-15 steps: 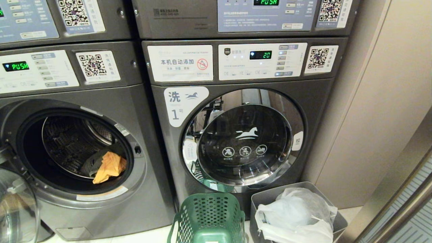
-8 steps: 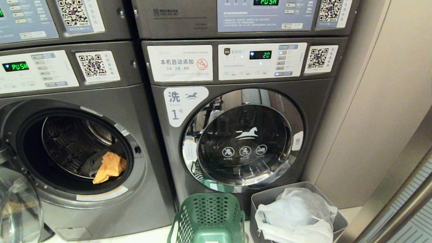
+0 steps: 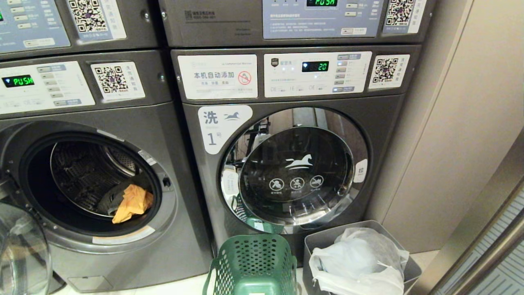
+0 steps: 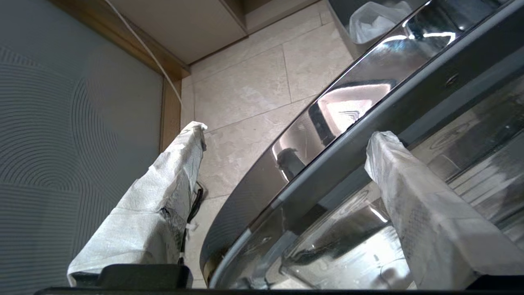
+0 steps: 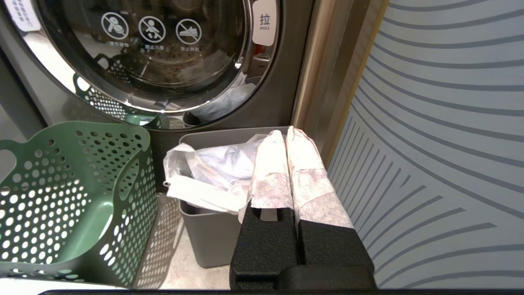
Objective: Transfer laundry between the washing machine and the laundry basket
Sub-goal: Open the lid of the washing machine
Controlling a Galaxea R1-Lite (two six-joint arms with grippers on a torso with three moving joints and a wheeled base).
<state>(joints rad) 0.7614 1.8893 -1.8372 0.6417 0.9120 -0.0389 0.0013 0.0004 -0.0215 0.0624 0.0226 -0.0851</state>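
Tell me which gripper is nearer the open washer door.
Left. The left gripper is open, its fingers straddling the rim of the open washer door. The right gripper is shut, hanging off by the gray bin.

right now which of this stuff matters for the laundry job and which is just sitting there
For the job:
- open washer on the left
- orange cloth in its drum
- green basket on the floor
- washer door, left claw open astride its rim

Just there:
- shut washer, showing 20
- grey bin with plastic bag
- right claw, shut, idle
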